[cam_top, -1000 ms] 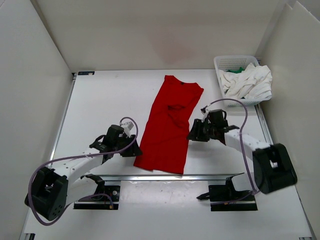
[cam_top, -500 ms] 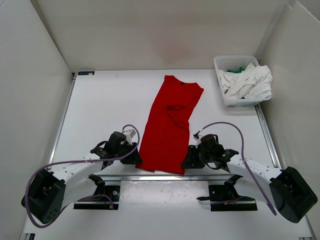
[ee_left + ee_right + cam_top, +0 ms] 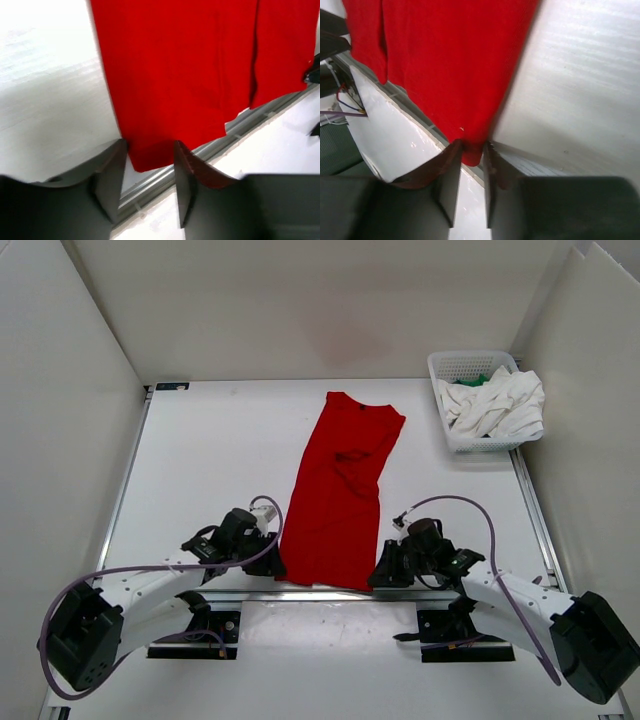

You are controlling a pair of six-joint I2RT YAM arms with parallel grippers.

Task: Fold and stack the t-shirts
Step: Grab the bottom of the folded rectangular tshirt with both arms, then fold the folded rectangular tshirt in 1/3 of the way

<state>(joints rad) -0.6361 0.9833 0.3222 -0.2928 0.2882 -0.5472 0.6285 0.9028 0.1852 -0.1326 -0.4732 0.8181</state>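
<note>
From above, the red t-shirt (image 3: 340,490) lies lengthwise on the table (image 3: 200,460), with the white t-shirt (image 3: 500,405) and green t-shirt (image 3: 478,380) in the basket (image 3: 455,365). The wrist views show its near corners close up: the left gripper (image 3: 149,175) sits half-open astride one, and the right gripper (image 3: 470,170) nips the other.

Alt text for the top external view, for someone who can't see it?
A red t-shirt lies lengthwise on a white table, with the left fingers and right fingers at its two near corners. A basket at far right holds a white t-shirt and some green cloth.
</note>
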